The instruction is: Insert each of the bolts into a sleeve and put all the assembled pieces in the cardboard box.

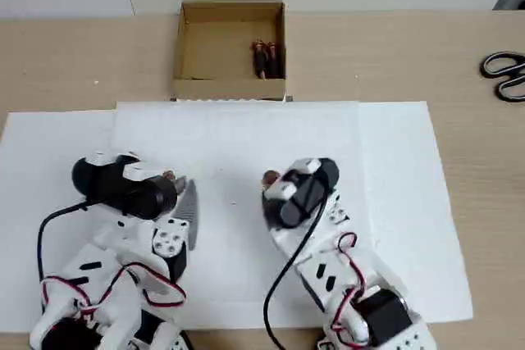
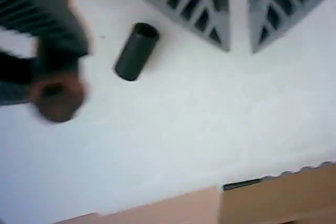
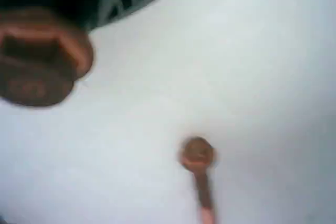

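Left pincer [image 2: 240, 43] spread. Black sleeve [image 2: 136, 51] lies flat on the paper [image 2: 210, 129], just outside its fingers [image 2: 178, 3], open end toward the nearer one. Right pincer [image 1: 271, 179] pinches a bolt [image 3: 42, 61], hex head exposed.

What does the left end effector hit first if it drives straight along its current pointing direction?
Likely bare white paper just ahead of the left end effector; the black sleeve lies off to one side. The cardboard box is farther on; depth unclear.

The left arm [image 1: 82, 266] and right arm [image 1: 328, 264] are white with black motors, red wires and grey slatted fingers [image 2: 184, 3].
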You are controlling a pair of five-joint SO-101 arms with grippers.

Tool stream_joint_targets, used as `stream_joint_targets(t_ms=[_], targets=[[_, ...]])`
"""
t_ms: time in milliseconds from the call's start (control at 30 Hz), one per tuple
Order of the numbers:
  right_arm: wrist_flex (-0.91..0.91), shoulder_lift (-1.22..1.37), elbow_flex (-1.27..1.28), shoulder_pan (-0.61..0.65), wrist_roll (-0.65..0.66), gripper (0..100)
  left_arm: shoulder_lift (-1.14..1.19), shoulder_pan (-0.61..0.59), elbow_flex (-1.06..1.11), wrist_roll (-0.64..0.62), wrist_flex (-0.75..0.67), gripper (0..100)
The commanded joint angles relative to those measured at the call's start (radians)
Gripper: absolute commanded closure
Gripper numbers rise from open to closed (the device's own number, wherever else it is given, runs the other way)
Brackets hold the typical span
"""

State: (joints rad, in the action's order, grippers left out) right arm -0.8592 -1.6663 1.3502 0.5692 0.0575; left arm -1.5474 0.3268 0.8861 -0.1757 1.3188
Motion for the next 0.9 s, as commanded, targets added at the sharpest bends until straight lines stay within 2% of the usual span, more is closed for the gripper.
stream_joint_targets(t_ms=[0,167,333,433,867], targets=[[0.019,0.004,-0.003,-0.074,0.003,99.6,0.003,-0.083,0.031,0.018,-0.008,99],[0.025,0.156,-0.080,-0.162,-0.041,99.6,0.003,-0.189,0.150,0.110,-0.014,99],[0.019,0.490,-0.295,-0.182,-0.115,99.6,0.003,-0.227,0.260,0.110,-0.150,99],[0.019,0.696,-0.463,-0.182,-0.149,99.6,0.003,-0.224,0.291,0.110,-0.176,99],[-0.030,1.563,-1.363,-0.243,-0.127,99.6,0.002,-0.229,0.317,0.109,-0.137,99]])
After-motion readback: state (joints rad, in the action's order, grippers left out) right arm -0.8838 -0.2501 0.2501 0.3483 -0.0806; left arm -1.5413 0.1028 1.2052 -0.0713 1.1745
